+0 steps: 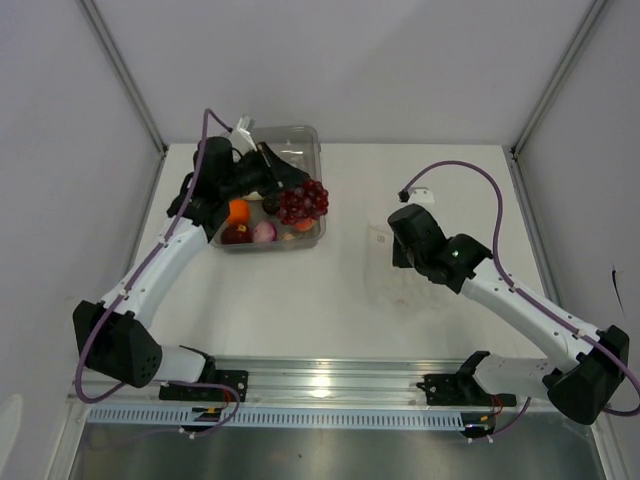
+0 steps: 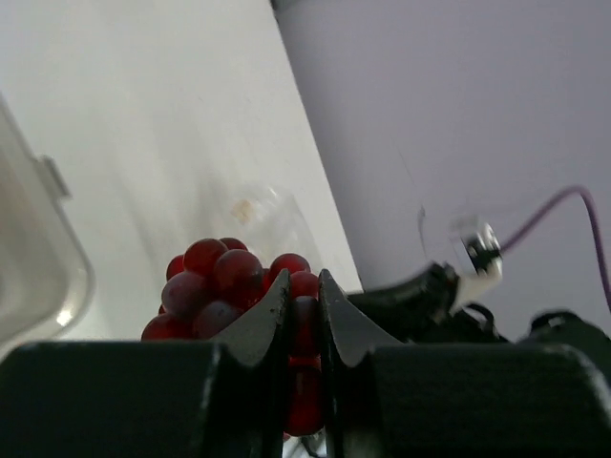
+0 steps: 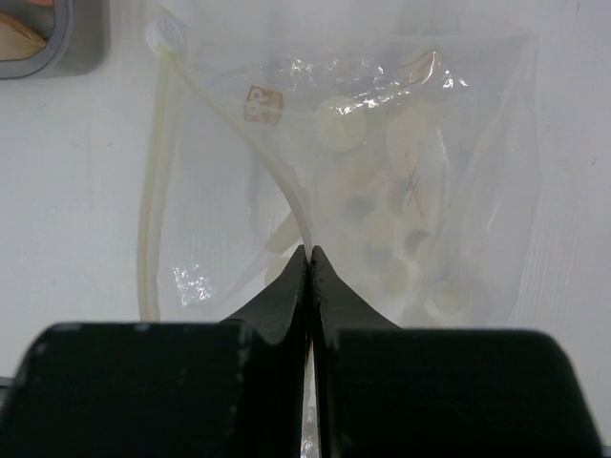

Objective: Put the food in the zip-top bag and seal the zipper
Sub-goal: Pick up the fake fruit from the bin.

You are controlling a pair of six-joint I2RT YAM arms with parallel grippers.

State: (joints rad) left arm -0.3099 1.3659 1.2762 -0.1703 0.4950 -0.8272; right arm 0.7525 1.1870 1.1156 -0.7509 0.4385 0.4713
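My left gripper point(image 1: 287, 188) is shut on a dark red grape bunch point(image 1: 304, 201), held over the right end of the clear bin point(image 1: 300, 130). In the left wrist view the grapes point(image 2: 215, 277) bulge left of the jaws, with some pinched between them at the gripper point(image 2: 304, 281). An orange point(image 1: 238, 210), a dark red piece point(image 1: 237, 233) and a pink bulb point(image 1: 264, 232) lie in the bin. The zip-top bag point(image 3: 382, 172) lies flat on the table point(image 1: 350, 320). My right gripper point(image 3: 307, 250) is shut on the upper zipper strip point(image 3: 277, 172), which arcs up from the bag's mouth.
The bin's corner point(image 3: 76, 38) shows at the top left of the right wrist view, left of the bag. A purple cable point(image 1: 470, 170) loops behind the right arm. Grey walls enclose the table on three sides.
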